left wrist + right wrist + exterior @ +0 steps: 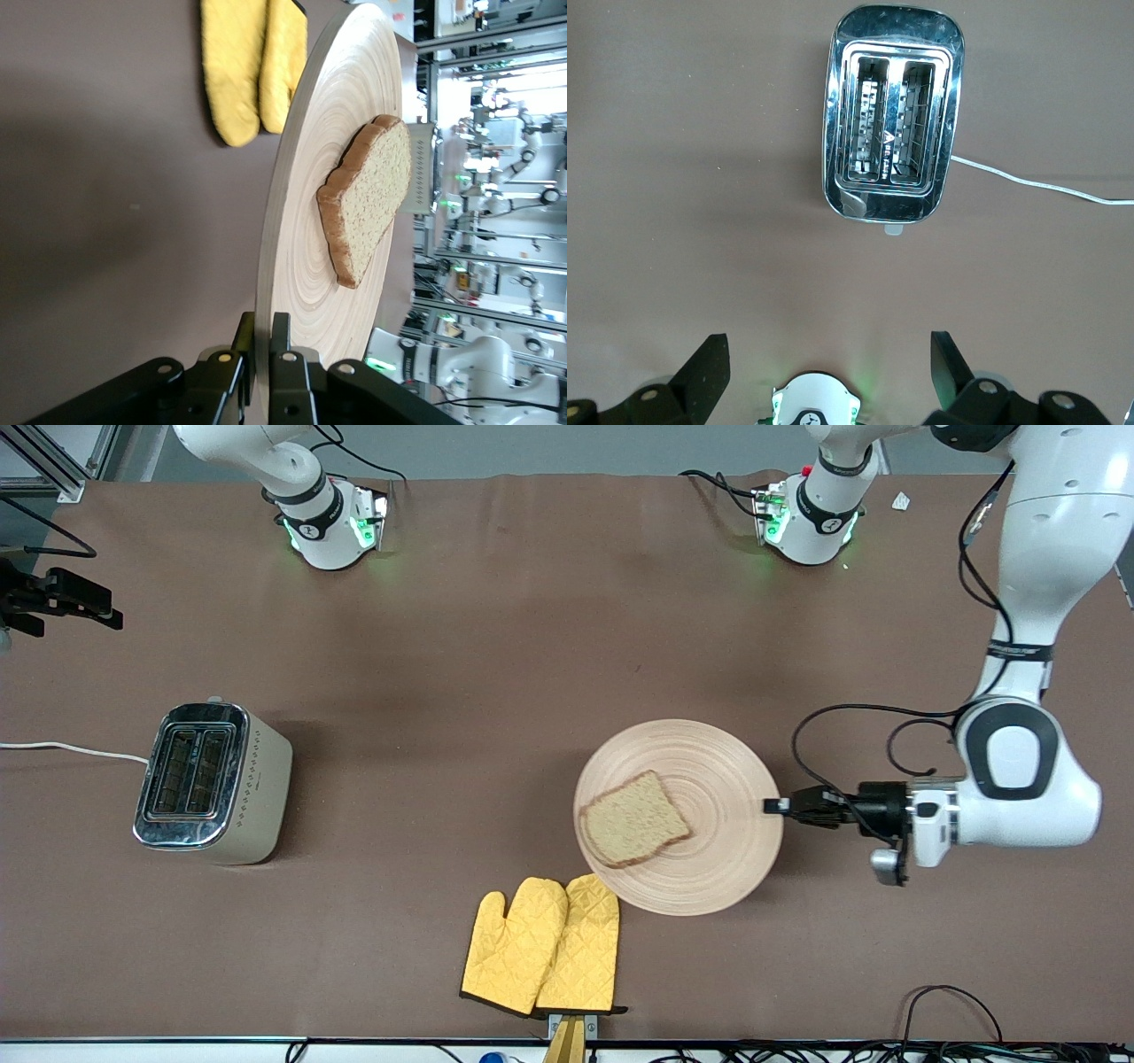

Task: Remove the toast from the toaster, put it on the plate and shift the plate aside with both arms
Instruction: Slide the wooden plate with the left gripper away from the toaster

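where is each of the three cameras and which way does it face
Front view: high across the table, facing both bases; it shows the plate with the toast, the toaster, the mitts and the left gripper shut on the plate's rim.
Left wrist view: on the left arm, looking along the plate past its fingers.
Right wrist view: on the right arm, looking down on the toaster between the open right gripper fingers.
Shared: front and left wrist show toast; front and right wrist show the toaster.
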